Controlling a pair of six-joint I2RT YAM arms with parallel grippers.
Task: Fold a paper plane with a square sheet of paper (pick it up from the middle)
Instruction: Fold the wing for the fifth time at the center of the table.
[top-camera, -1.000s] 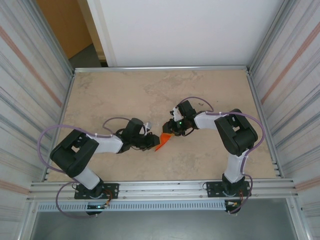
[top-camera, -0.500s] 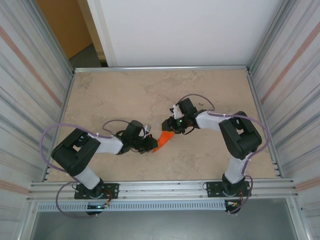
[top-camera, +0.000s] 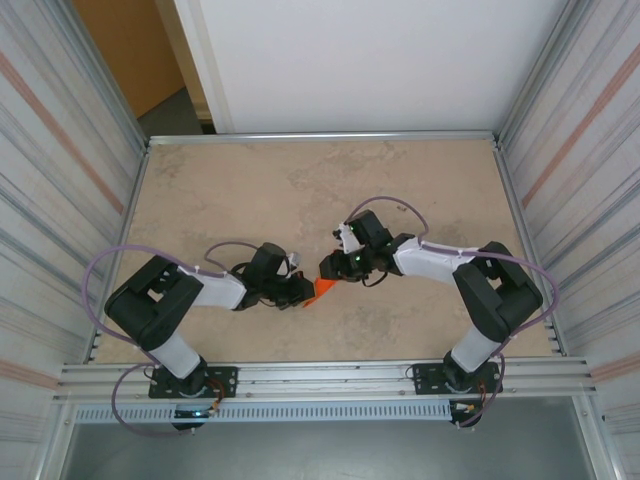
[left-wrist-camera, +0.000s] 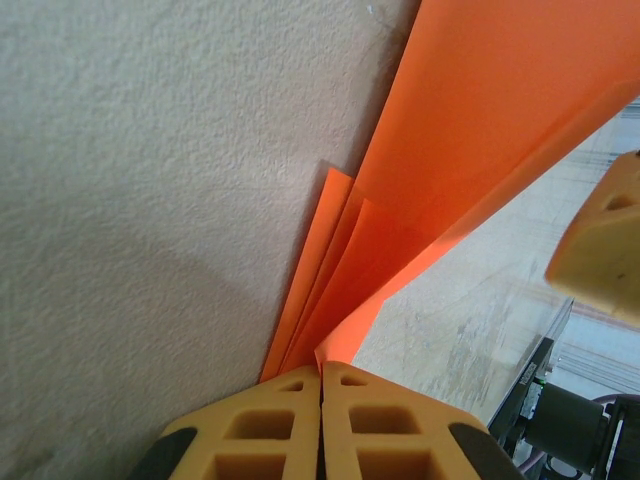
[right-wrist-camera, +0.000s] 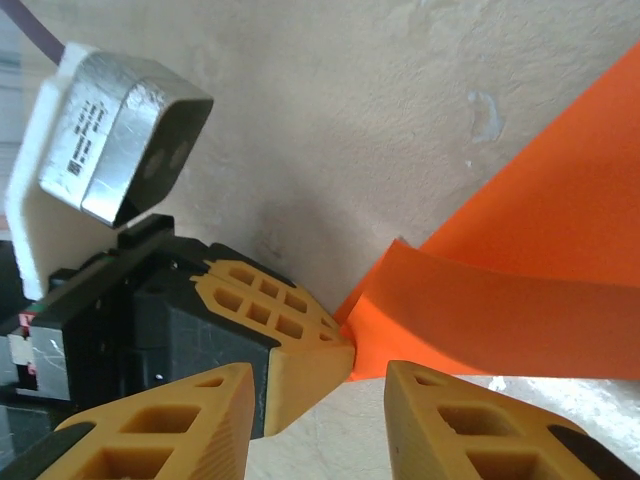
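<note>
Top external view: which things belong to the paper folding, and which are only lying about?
Belong to the job: folded orange paper; left gripper, shut on its tip; right gripper, open beside it.
Only around it: table; metal rail at the near edge.

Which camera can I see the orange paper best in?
The left wrist view: the orange paper is big and close, its folded layers pinched in the left claw. The right wrist view shows a curled flap. The top view shows it as a tiny orange speck.
</note>
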